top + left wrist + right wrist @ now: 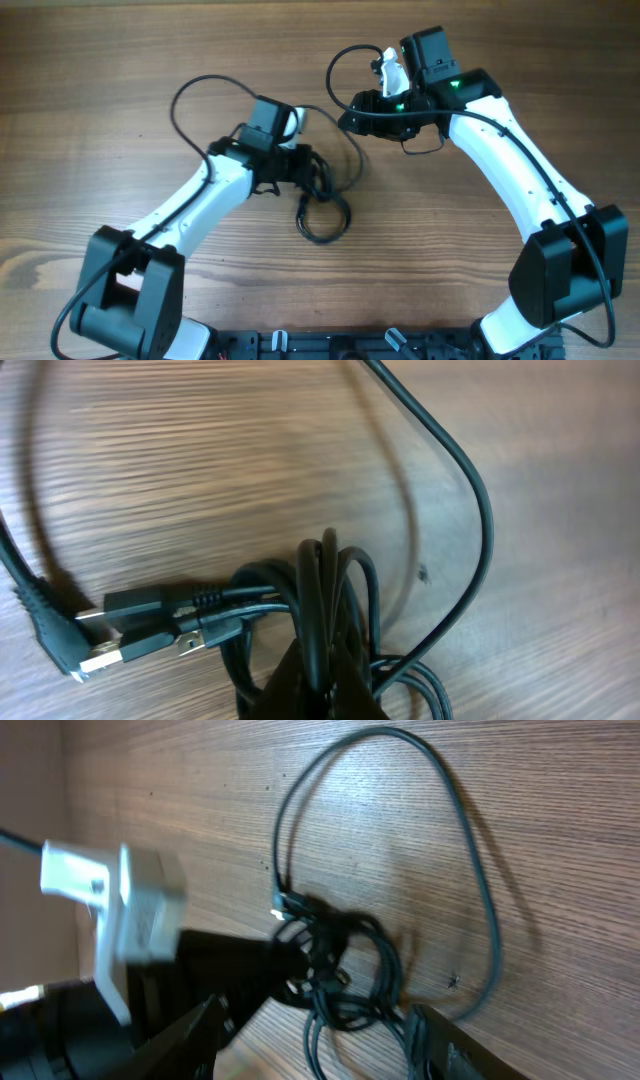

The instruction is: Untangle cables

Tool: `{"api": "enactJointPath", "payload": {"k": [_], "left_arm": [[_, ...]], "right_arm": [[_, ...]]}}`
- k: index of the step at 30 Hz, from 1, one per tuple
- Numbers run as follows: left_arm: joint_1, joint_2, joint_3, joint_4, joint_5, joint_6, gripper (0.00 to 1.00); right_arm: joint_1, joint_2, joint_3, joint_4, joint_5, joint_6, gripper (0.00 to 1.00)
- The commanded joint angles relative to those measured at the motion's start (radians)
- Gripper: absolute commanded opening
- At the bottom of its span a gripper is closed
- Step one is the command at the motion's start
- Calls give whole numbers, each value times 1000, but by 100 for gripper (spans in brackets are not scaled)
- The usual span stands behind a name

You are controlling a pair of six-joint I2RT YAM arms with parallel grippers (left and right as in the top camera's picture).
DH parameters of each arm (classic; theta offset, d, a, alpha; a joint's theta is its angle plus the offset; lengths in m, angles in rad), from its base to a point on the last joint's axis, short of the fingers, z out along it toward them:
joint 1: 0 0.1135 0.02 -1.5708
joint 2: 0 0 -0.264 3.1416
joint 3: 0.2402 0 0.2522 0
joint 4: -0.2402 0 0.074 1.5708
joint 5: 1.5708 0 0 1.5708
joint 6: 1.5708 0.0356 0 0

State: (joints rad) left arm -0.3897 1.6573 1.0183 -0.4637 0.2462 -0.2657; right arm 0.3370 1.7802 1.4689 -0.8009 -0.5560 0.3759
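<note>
The cables point(322, 212) lay knotted mid-surface, the bundle apparently pinched in the left tool point(318, 685), its slack loop hanging toward the robot's base, while the right tool point(315, 1025), fingers spread and empty, faced the knot from the far side, near but apart.

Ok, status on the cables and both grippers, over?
Left gripper shut on the cables, knotted in one clump, plugs sticking out free. Right gripper open, short of them. Nothing else in the way.
</note>
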Motion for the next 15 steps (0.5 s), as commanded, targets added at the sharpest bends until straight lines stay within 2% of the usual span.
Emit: {"api": "enactJointPath", "payload": {"k": [1,2,9,15], "left_arm": [[118,-71,-3,-1,129,-174,4],[159,-87,-3,2,208,-188,4],[373,-122,-3,-5,719,-198,4],[394,-122,-3,-25,819,-222,4]], "right_arm": [[29,-21,12,-4,4,-36,62],[41,-20,12,-3,4,-45,64],[175,-20,12,34,-3,-205,64],[243,-20,12,77,-7,-329,64]]}}
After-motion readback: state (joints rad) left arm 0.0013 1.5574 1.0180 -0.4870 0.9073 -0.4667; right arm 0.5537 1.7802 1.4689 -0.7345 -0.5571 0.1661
